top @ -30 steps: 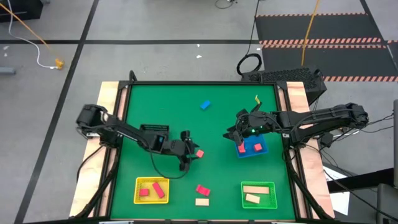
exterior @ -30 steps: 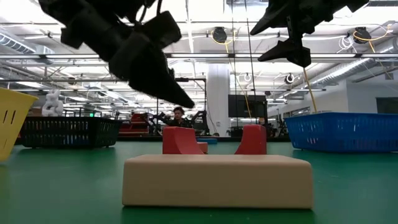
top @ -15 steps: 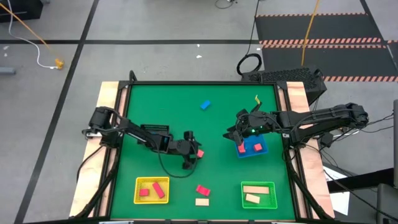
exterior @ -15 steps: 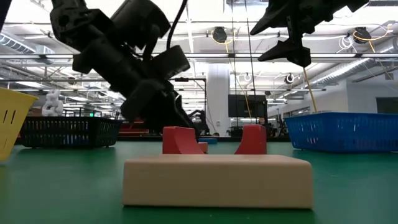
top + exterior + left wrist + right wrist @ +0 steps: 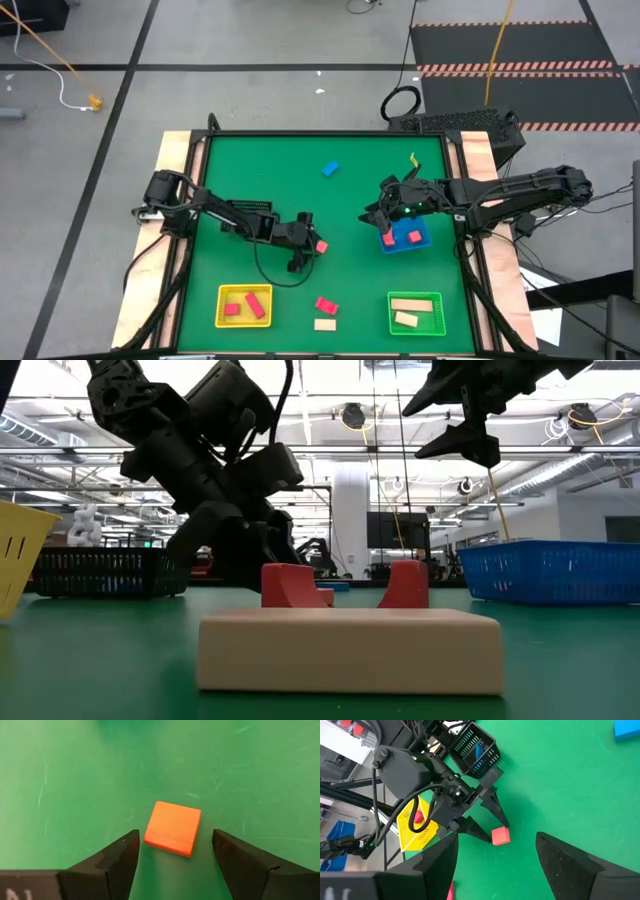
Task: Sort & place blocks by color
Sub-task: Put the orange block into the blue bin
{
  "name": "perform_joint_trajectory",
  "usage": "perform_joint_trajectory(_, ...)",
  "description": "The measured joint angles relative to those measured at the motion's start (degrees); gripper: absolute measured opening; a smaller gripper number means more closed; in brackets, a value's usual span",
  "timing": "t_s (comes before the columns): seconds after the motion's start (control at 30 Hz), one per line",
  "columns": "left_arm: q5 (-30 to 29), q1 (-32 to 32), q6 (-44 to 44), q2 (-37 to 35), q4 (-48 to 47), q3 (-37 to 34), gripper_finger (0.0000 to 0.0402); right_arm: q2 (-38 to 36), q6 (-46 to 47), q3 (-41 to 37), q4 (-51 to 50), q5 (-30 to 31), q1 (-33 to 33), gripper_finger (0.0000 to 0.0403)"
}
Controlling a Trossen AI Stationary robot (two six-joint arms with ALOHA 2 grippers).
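Note:
A small red cube lies flat on the green mat near the table's middle. My left gripper is low over the mat and open, one finger on either side of the cube without touching it; the right wrist view shows this too. My right gripper hangs open above the blue tray, which holds two red blocks. A blue block lies toward the far edge. A red block and a cream bar lie near the near edge.
The yellow tray holds red blocks and the green tray holds cream ones, both at the near edge. A black tray with something blue inside sits beside my left arm. In the low view the cream bar fills the foreground.
My left gripper has come down toward the mat and moved slightly toward the table's right, so that its open fingers now stand on either side of the red cube. The cube has stayed where it was.

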Motion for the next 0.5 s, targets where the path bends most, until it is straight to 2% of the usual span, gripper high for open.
perform_joint_trajectory(0.37,5.54,2.16,1.98,0.0,1.4,-0.02,0.0242,0.0,0.01,0.0,0.0,0.01,-0.02,0.0258)
perform_joint_trajectory(0.5,5.79,2.2,1.98,0.0,1.32,-0.02,0.022,0.0,0.01,0.0,0.0,-0.01,0.0,0.0258)
